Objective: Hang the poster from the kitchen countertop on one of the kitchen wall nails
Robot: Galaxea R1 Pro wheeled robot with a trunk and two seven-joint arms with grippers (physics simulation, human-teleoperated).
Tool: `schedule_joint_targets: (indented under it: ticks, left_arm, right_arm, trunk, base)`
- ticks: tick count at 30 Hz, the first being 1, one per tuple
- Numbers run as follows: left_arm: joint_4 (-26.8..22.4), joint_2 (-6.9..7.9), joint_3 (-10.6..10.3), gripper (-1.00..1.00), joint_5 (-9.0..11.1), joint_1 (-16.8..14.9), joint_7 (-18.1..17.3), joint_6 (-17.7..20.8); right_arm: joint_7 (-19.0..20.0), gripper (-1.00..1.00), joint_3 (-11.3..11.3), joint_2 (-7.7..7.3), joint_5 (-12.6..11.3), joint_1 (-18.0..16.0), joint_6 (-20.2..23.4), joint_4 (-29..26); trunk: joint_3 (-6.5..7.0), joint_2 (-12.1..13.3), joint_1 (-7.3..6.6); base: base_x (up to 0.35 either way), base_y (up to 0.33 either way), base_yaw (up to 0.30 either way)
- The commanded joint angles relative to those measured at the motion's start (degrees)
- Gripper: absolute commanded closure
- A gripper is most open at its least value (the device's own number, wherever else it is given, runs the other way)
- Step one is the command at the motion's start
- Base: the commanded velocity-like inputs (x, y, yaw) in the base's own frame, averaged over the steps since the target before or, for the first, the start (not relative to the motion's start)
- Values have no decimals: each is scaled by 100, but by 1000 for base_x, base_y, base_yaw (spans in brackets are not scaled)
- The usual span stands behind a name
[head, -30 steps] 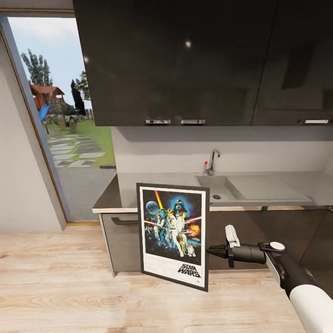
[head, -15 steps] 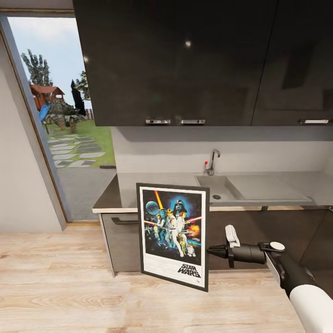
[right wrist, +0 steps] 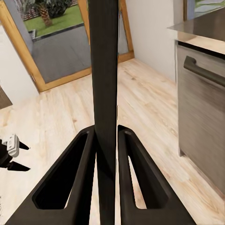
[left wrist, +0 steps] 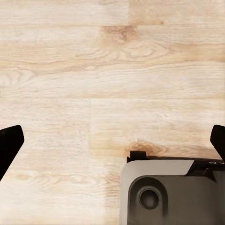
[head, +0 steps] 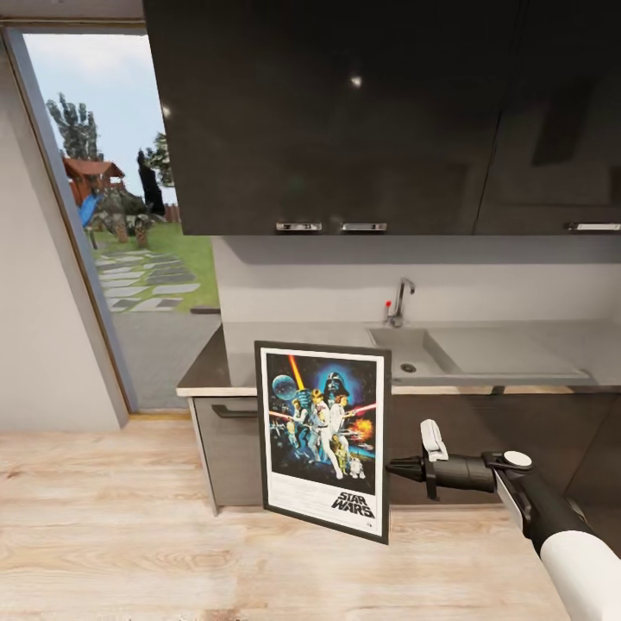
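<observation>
The Star Wars poster [head: 323,435] hangs upright in front of the lower cabinets, held off the floor. At its right edge my right gripper [head: 390,468] is shut on the black frame. The right wrist view looks along the poster [right wrist: 104,70] edge-on, a dark strip pinched at my right gripper [right wrist: 107,131]. The grey kitchen countertop [head: 285,341] with its sink [head: 410,349] and chrome tap [head: 399,297] lies behind the poster. Over bare wood floor my left gripper [left wrist: 115,138] stands open, holding nothing. The wall nails are out of view.
Dark glossy upper cabinets [head: 345,112] hang over the counter. An open doorway [head: 129,241] to a garden is at the left, beside a light-grey wall [head: 43,345]. Wood floor [head: 103,517] spreads to the left. Part of my own base [left wrist: 168,192] sits below the left gripper.
The whole head picture has shifted slightly, the kitchen sliding a little to the right, so the camera moved. Poster and right arm keep their place in the view.
</observation>
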Motion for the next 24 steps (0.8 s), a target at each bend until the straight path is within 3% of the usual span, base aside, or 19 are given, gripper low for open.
schedule_joint_targets:
  ticks: [1,9,16,24]
  left_arm:
    - [1,-1,7,-100,3,0,-2,-14]
    - [12,6,11,-100,3,0,-7,-14]
    - [18,98,25,-100,3,0,-4,-14]
    - [18,122,355,-100,3,0,-16,-14]
  right_arm:
    - [33,100,-8,-1,-3,0,23,-1]
    - [31,100,-8,-3,-1,0,23,-5]
    - [29,100,-8,4,2,1,25,-4]
    - [18,100,-8,5,0,-4,28,3]
  trunk:
    - [-1,-3,2]
    - [-1,-3,2]
    - [-1,-3,2]
    - [-1,-3,2]
  base:
    - [0,46,220]
    - [0,112,267]
    - [0,16,264]
    - [0,188,88]
